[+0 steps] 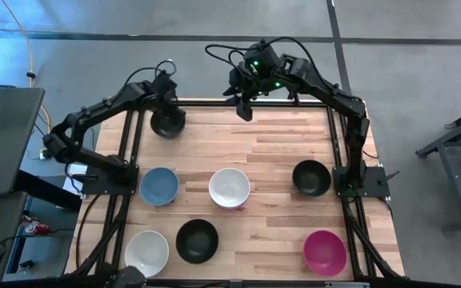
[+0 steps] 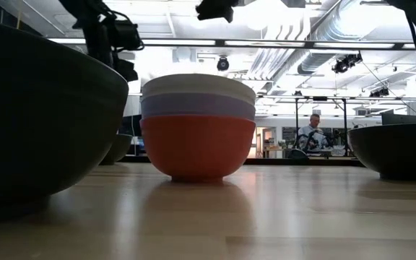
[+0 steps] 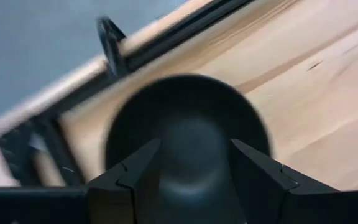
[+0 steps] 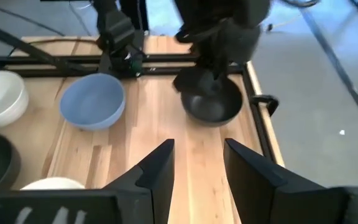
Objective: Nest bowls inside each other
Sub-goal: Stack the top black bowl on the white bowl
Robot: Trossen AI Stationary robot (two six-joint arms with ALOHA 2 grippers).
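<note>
The left end effector (image 1: 167, 112) hung w/ its fingers spread right over a black bowl (image 1: 167, 123) at the far left corner of the worktop (image 1: 278, 172), gripping nothing. Looked like it was about to grab that bowl; next it'd need to drop down and pinch the rim. Right end effector (image 1: 244, 108) waited up high at the far edge, also spread and empty. One stack stood mid-worktop: white bowl (image 2: 198, 84) in lavender (image 2: 198, 107) in red (image 2: 198, 148). The blue bowl (image 1: 159, 186) and magenta bowl (image 1: 325, 250) sat alone w/ nothing in them.

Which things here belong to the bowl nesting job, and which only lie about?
Job: three black round smooth bowls; blue bowl; white bowl; magenta bowl; nested white-lavender-red stack.
Lying about: dark grey panel; person in background.
</note>
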